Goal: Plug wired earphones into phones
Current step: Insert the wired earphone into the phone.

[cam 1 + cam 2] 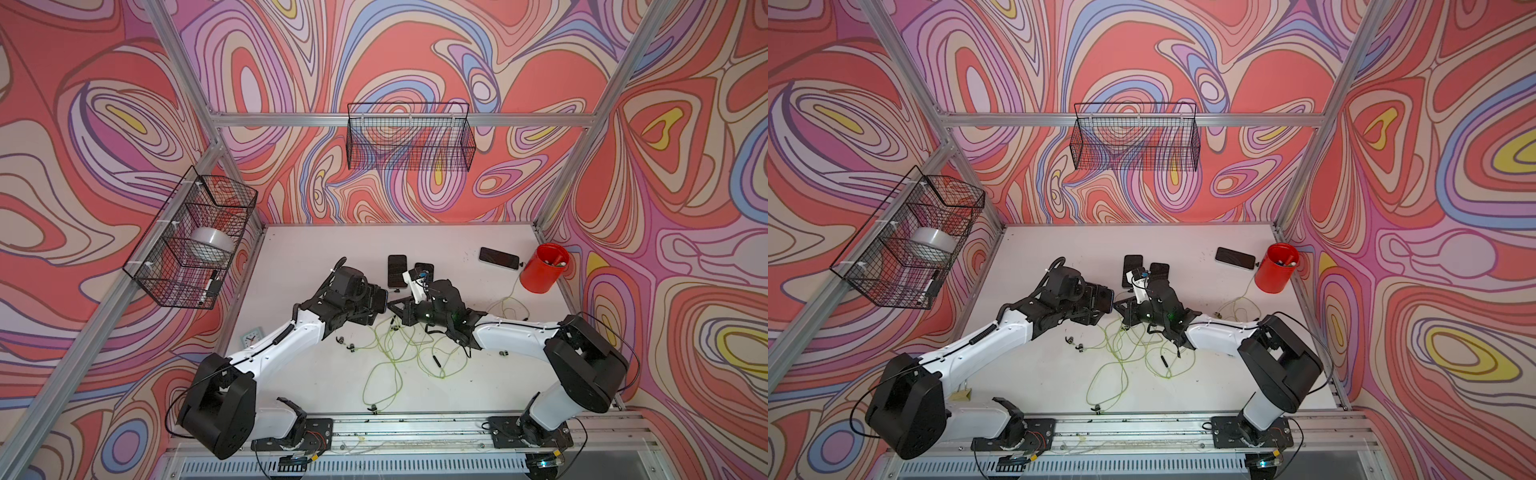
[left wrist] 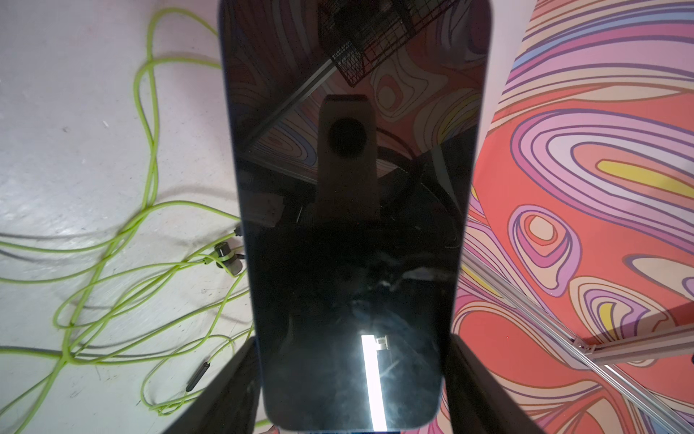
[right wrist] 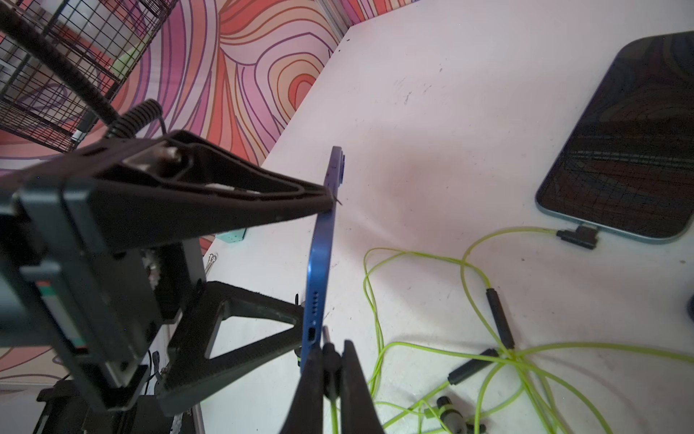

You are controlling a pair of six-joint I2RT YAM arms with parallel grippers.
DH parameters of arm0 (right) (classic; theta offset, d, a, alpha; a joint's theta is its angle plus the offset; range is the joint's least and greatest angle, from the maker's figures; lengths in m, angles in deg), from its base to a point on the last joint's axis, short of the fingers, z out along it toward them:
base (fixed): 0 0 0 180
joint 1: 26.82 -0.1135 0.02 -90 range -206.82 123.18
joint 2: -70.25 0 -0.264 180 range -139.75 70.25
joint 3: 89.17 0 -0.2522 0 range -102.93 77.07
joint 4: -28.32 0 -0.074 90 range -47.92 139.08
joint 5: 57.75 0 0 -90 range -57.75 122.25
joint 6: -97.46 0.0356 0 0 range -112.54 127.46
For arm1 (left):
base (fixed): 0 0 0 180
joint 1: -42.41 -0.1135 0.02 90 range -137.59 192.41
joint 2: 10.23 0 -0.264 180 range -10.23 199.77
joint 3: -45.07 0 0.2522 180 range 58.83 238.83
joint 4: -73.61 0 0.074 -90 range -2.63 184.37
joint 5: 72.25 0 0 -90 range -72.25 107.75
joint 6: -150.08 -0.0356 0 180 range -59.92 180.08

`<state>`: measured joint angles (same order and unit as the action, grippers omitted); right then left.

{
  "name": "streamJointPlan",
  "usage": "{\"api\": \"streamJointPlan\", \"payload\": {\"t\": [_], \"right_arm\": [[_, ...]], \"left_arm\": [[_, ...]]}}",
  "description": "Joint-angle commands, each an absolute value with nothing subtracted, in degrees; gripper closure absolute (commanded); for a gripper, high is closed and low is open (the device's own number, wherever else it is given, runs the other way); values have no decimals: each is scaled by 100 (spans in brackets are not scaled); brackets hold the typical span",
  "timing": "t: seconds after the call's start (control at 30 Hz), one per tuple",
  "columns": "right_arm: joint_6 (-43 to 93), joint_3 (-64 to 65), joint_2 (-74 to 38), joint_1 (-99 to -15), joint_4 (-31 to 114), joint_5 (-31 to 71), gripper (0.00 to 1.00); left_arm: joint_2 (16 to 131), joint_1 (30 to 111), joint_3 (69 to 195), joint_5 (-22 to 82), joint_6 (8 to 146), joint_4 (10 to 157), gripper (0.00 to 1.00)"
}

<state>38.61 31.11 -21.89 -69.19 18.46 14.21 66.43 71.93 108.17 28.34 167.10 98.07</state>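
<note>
1. Left gripper (image 3: 317, 263) is clamped on a blue phone (image 2: 349, 225), pinching its two long edges and holding it up off the table (image 1: 478, 386) with the bottom end pointed at the other arm.
2. Right gripper (image 3: 332, 353) is squeezed tight on a plug (image 3: 326, 334). The metal tip sits just beside the port (image 3: 311, 332) in the blue phone's bottom edge, not in it as far as I can tell.
3. On the near side of both grippers, the earphone cables (image 1: 399, 353) sprawl over the table in a loose yellow-green tangle, earbuds and remotes mixed in.
4. Behind the grippers a second phone (image 1: 397, 270) lies flat with an angled plug (image 3: 578, 235) in its end. A third phone (image 1: 428, 267) lies right beside it, partly hidden by the right wrist.
5. Far right, a fourth phone (image 1: 498, 257) lies flat near a red cup (image 1: 544, 268), with a cable running off its end.
</note>
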Motion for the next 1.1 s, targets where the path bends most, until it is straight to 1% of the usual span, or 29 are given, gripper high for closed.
{"api": "streamJointPlan", "payload": {"t": [0.0, 0.17, 0.63, 1.07], "right_arm": [[3774, 3079, -1946, -6944, 1878, 1588, 100], [3670, 3130, -1694, -6940, 2065, 1659, 100], [3777, 2978, -2167, -6991, 1881, 1462, 100], [3782, 2951, -2173, -7006, 1756, 1449, 100]], "left_arm": [[6566, 7170, 10764, 2734, 16801, 9561, 100], [6614, 7168, 10767, 2781, 16810, 9486, 100], [6588, 7169, 10771, 2819, 16822, 9462, 100], [6627, 7172, 10759, 2851, 16827, 9432, 100]]}}
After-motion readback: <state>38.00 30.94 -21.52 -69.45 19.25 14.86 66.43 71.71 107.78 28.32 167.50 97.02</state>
